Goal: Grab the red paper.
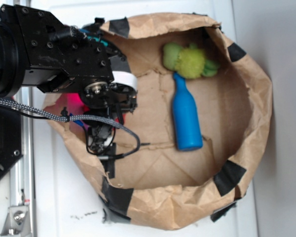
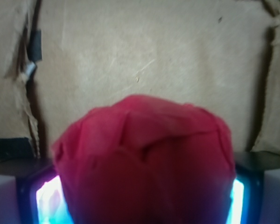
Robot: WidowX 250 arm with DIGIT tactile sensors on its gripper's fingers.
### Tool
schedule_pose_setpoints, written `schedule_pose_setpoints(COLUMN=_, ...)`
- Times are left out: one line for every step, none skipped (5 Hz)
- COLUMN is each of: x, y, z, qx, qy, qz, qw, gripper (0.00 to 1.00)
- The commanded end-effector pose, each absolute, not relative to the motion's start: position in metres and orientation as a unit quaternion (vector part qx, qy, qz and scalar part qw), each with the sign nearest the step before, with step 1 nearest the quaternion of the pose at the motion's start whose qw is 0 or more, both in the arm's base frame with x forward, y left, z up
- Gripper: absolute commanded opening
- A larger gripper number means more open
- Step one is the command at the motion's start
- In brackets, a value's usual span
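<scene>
The red paper [image 2: 144,158] is a wrinkly red wad that fills the lower middle of the wrist view. It sits between my gripper's [image 2: 142,205] two fingers, and its sides press against both pads [image 2: 49,196], which glow blue-white. In the exterior view only a sliver of the red paper [image 1: 71,103] shows under the black arm at the left inside wall of the bag. The gripper [image 1: 78,112] there is mostly hidden by the wrist. My gripper is shut on the red paper.
A brown paper bag [image 1: 237,163] with black tape patches forms a bowl around everything. A blue bottle [image 1: 186,121] lies in its middle right, and a green fuzzy toy [image 1: 190,60] lies at the back. A cable [image 1: 49,114] crosses the left rim.
</scene>
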State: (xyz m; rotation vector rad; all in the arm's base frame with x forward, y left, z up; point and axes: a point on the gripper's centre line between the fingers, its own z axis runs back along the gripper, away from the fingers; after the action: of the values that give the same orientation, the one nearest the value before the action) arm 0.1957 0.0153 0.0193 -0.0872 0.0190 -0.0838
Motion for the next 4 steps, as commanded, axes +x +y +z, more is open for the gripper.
schedule_pose_setpoints(x=0.194, y=0.009, z=0.02, qx=-0.054, qy=0.008, qz=-0.034, qw=0.998, gripper=1.0)
schedule_pose_setpoints(x=0.195, y=0.006, z=0.02, qx=-0.052, qy=0.004, qz=-0.029, qw=0.998, gripper=0.0)
schedule_pose_setpoints(x=0.196, y=0.009, z=0.021, qx=-0.049, qy=0.002, qz=-0.031, qw=0.998, gripper=0.0)
schedule_pose_setpoints(x=0.203, y=0.008, z=0.045, qx=-0.048, qy=-0.011, qz=-0.024, qw=0.999, gripper=0.0)
